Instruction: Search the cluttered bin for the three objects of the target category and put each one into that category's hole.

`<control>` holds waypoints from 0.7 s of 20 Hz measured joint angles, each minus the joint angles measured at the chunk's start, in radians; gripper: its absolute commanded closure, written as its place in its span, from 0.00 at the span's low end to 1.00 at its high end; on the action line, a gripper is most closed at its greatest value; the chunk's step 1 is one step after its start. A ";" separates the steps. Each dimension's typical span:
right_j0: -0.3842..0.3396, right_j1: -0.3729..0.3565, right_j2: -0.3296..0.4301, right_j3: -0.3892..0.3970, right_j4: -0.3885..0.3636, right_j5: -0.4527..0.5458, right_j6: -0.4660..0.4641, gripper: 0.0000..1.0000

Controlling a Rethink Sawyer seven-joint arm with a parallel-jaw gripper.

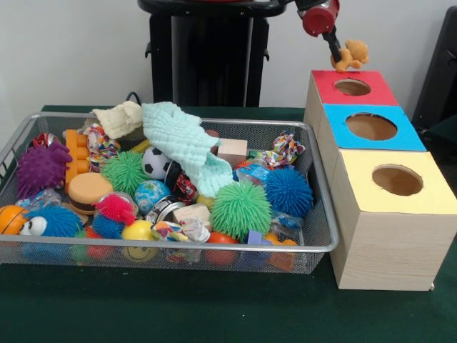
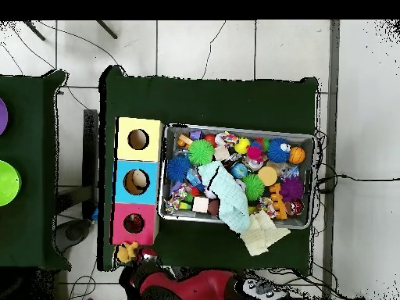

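My gripper point(image 1: 337, 58) hangs from the arm at the top right, shut on a tan-orange plush bear point(image 1: 352, 54). It holds the bear just above the far edge of the red-panelled hole point(image 1: 352, 87). In the overhead view the bear point(image 2: 127, 251) sits just beyond the red panel's robot-side edge, beside the gripper point(image 2: 141, 255), with the hole point(image 2: 133, 224) close by. The wire-mesh bin point(image 1: 214, 248) stands left of the boxes, full of toys; it also shows in the overhead view point(image 2: 238, 129). No striped tiger shows in either view.
The blue-panelled hole point(image 1: 371, 126) and the yellow-panelled hole point(image 1: 397, 180) follow the red one in a row. A pale green cloth point(image 1: 187, 143) drapes over the bin's far rim. Spiky balls point(image 1: 240, 208), rope toys and blocks fill the bin.
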State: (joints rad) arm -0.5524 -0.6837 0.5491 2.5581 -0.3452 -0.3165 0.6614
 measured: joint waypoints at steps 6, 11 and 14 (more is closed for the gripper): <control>0.000 -0.006 0.002 0.000 -0.003 -0.002 0.000 1.00; 0.000 -0.033 0.013 0.000 -0.004 -0.002 0.000 1.00; 0.000 -0.053 0.018 0.000 -0.004 -0.002 0.000 1.00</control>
State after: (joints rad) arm -0.5524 -0.7365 0.5670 2.5584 -0.3489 -0.3188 0.6618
